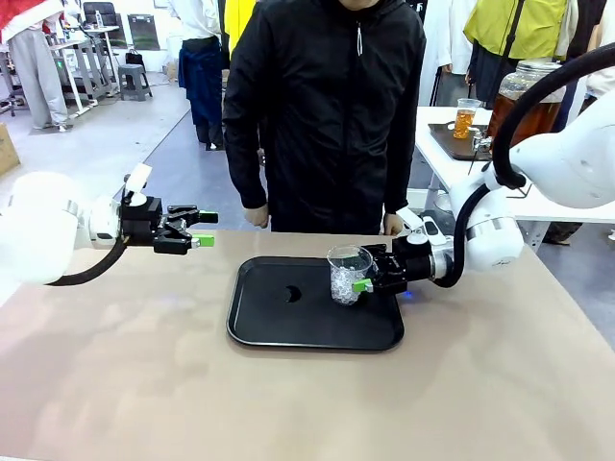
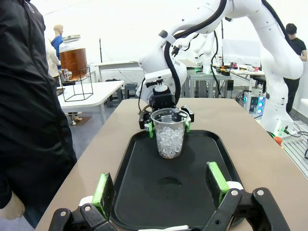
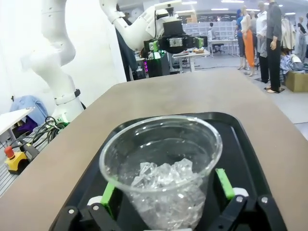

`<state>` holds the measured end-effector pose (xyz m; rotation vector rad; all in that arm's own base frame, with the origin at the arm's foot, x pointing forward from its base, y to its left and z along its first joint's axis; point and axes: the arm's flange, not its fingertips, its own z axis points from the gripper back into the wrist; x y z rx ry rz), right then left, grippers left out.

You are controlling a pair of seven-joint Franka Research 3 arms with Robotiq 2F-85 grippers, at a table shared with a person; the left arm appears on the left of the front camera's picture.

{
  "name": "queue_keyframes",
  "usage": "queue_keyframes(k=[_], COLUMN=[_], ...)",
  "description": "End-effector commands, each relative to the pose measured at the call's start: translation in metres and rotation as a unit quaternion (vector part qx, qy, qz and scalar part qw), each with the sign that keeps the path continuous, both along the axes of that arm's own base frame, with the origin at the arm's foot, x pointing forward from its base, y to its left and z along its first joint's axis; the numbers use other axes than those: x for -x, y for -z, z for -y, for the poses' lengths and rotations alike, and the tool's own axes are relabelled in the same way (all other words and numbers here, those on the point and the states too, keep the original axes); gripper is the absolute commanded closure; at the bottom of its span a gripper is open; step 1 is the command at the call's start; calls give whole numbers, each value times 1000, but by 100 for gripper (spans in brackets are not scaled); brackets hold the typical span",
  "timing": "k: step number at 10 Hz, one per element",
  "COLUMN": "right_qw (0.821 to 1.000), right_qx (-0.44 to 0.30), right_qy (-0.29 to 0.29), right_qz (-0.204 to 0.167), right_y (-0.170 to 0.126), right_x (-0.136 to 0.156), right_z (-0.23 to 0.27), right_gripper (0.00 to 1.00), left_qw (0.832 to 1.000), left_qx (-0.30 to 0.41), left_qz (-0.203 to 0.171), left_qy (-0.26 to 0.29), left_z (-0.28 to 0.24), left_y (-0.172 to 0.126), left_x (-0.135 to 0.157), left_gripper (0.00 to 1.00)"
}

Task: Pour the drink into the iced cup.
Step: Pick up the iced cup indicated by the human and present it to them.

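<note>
A clear plastic iced cup [image 1: 348, 273] stands upright on the right part of a black tray [image 1: 288, 325], ice filling its lower half. My right gripper [image 1: 363, 281] is open, its green pads [image 3: 224, 183] on either side of the cup [image 3: 161, 178], and a small gap shows at one pad. Left of the tray, above the table, my left gripper [image 1: 200, 237] hangs open and empty, pointing toward the cup [image 2: 168, 137]. The amber drink [image 1: 524, 108] is in a glass dispenser jar on a white table at the back right, also visible as the jar [image 2: 73, 60] in the left wrist view.
A person in a black jacket [image 1: 327, 106] stands at the table's far edge, hands [image 1: 257, 216] hanging near it. A small dark mark [image 1: 293, 294] lies mid-tray. A small cup of amber liquid [image 1: 466, 117] sits by the dispenser. Bare tabletop [image 1: 115, 365] surrounds the tray.
</note>
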<state>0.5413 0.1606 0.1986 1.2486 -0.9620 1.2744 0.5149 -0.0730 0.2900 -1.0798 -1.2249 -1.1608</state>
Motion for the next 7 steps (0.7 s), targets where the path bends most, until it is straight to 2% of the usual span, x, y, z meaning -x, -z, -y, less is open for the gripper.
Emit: queue_keyframes(k=[1,4,5,7], right_qw=[1000,1000,999,1000], right_qx=[3,-2,-1,-22], right_qy=[18,16,24,8], right_qz=[-14,-16,-25,-19], right_y=[1,3,3,4], right_x=[-10,-11,-10,-9], right_z=[-14,-19,-18,-16], right_gripper=[0,0,15,52], left_qw=[1000,1000,1000,1000], left_qx=[-3,-3,-3,-3], left_qz=[1,1,1,1], left_qy=[-2,-2,-2,-2], left_z=[1,1,1,1], left_y=[-2,-2,-2,-2], left_x=[0,0,0,0], left_gripper=[0,0,0,0])
